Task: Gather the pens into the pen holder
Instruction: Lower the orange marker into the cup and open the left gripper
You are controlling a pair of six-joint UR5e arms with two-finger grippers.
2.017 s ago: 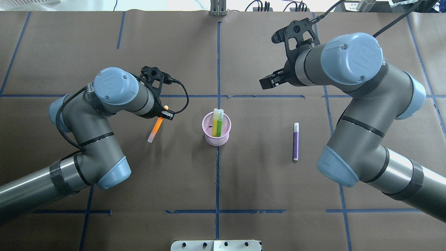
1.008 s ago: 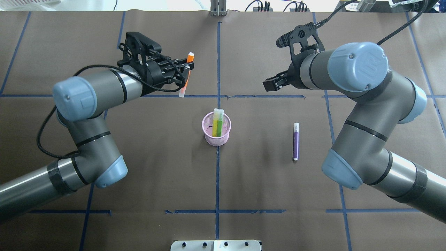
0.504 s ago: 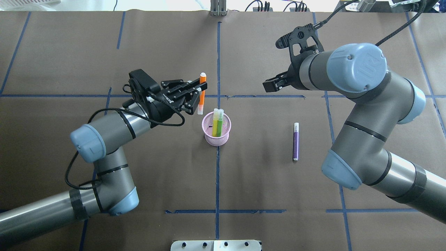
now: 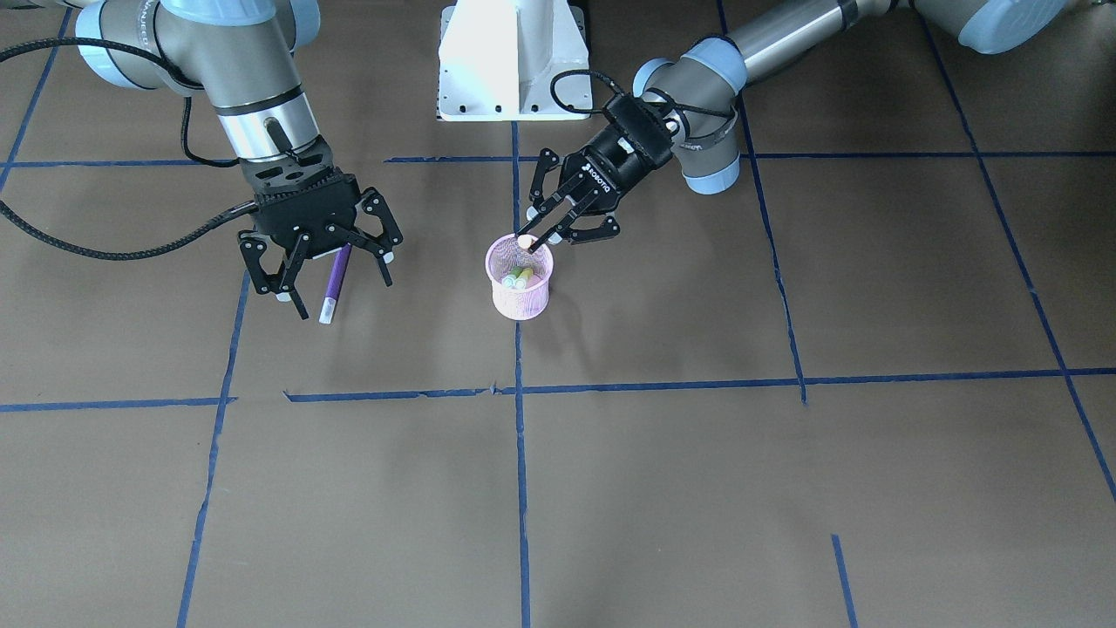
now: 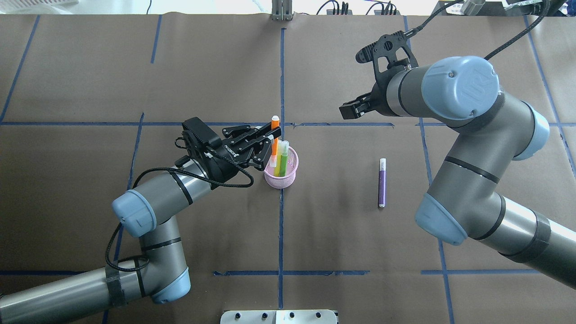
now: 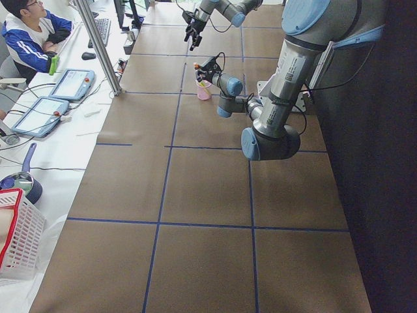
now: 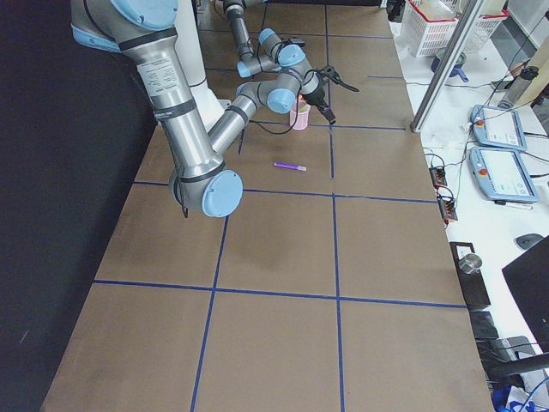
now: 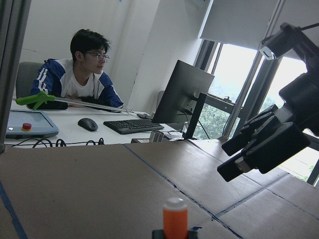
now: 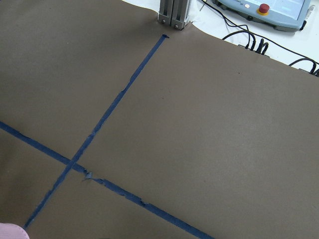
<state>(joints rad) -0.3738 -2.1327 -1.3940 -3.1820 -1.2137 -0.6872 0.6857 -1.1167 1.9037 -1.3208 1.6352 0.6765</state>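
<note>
The pink mesh pen holder (image 5: 280,181) stands at the table's middle and holds two greenish pens (image 5: 283,163). My left gripper (image 5: 273,143) is shut on the orange pen (image 5: 275,127) and holds it upright, with its lower end inside the holder's rim. The front view shows the same gripper (image 4: 540,240) over the holder (image 4: 520,302). The orange pen's top shows in the left wrist view (image 8: 175,221). The purple pen (image 5: 382,182) lies on the table to the right of the holder. My right gripper (image 4: 336,281) is open and empty, raised above the table, farther back than the purple pen (image 4: 329,303).
Blue tape lines (image 5: 281,81) divide the brown table cover. A white mount stands at the near edge. An operator (image 6: 29,32) sits at a desk beyond the far edge. A white basket (image 6: 16,241) stands beyond the far edge, at the left.
My left gripper lifted the orange pen from the table's left side, then brought it over the holder. The right arm barely moved.
</note>
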